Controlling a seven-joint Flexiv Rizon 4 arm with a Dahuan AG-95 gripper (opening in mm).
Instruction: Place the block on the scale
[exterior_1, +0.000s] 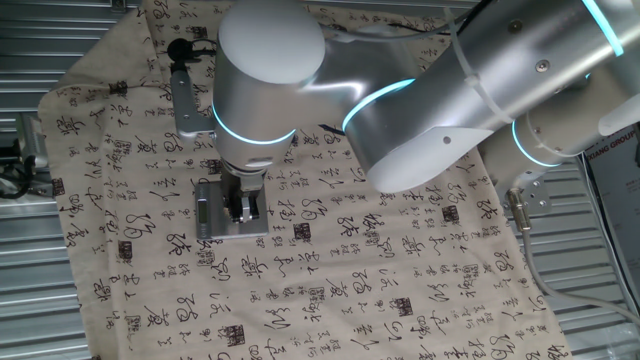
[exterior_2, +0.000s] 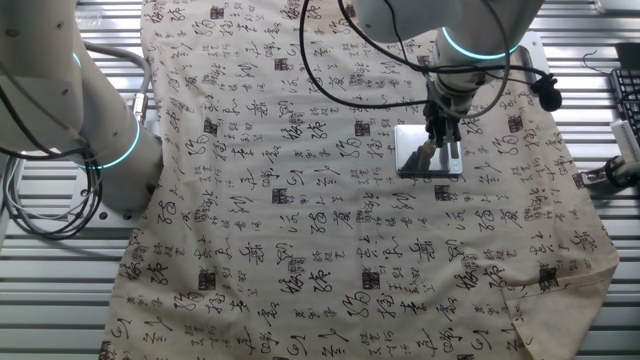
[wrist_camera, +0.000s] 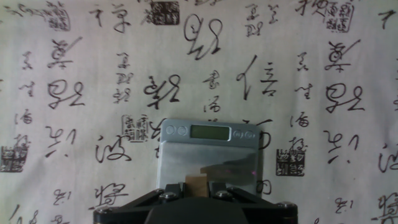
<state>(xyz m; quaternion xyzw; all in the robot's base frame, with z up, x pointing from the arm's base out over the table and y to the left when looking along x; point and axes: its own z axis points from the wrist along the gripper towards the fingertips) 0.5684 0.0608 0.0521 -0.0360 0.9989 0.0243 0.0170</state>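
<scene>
The grey square scale (wrist_camera: 180, 158) lies on the calligraphy cloth, its display strip (wrist_camera: 209, 131) on the far edge in the hand view. My gripper (wrist_camera: 197, 188) is shut on the small tan wooden block (wrist_camera: 197, 184), which sits between the fingers just over the scale's plate. In one fixed view the gripper (exterior_1: 243, 208) hangs over the scale (exterior_1: 212, 218). In the other fixed view the gripper (exterior_2: 440, 147) is over the scale (exterior_2: 410, 160). I cannot tell whether the block touches the plate.
The printed cloth (exterior_2: 330, 230) covers part of the table, and the slatted metal top shows around it. A black knobbed part (exterior_2: 547, 96) sticks out near the wrist. A second arm's base (exterior_2: 90, 130) stands at the left, and a keyboard (exterior_2: 626, 95) lies at the far right.
</scene>
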